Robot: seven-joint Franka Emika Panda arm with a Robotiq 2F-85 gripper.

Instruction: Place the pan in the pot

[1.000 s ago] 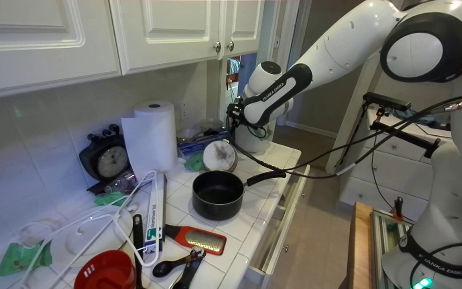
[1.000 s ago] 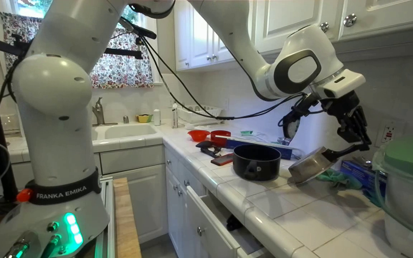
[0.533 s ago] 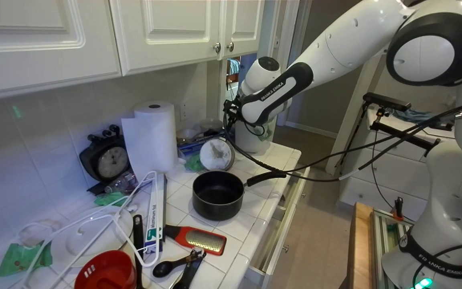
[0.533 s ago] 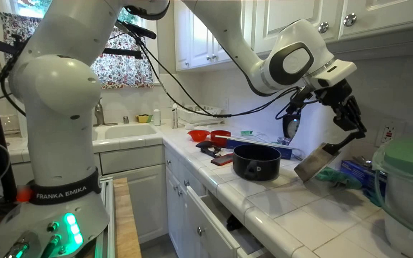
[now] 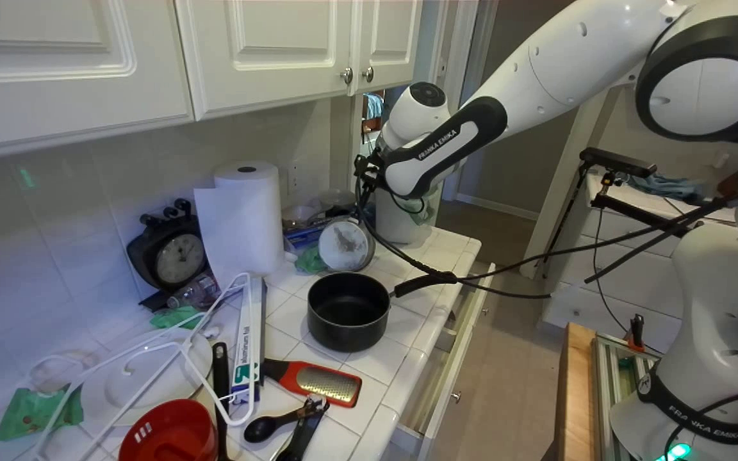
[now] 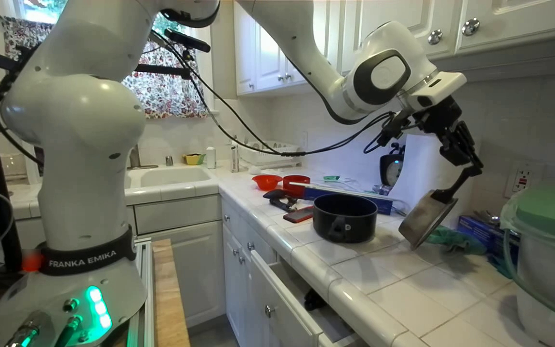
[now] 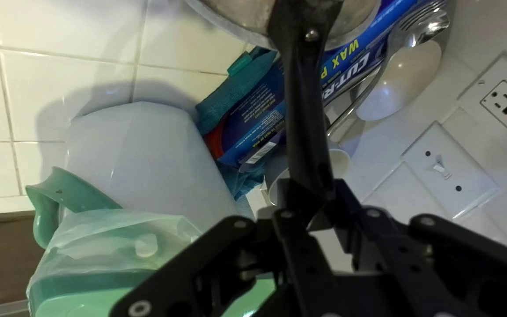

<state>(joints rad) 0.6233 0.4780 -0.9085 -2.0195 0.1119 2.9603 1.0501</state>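
Grasp complete: the tool (image 7: 310, 193) clamps the metal pan (image 6: 427, 219) by its handle (image 7: 303, 110). Remaining: placement in the black saucepan (image 6: 345, 219), near the front edge of the tabletop (image 6: 427, 299).

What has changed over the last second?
In an exterior view, the pincer has risen and shifted left; the pan, gripped throughout by its handle, has tipped steeper. Nothing was grabbed or let go. The pot and grater stayed put.
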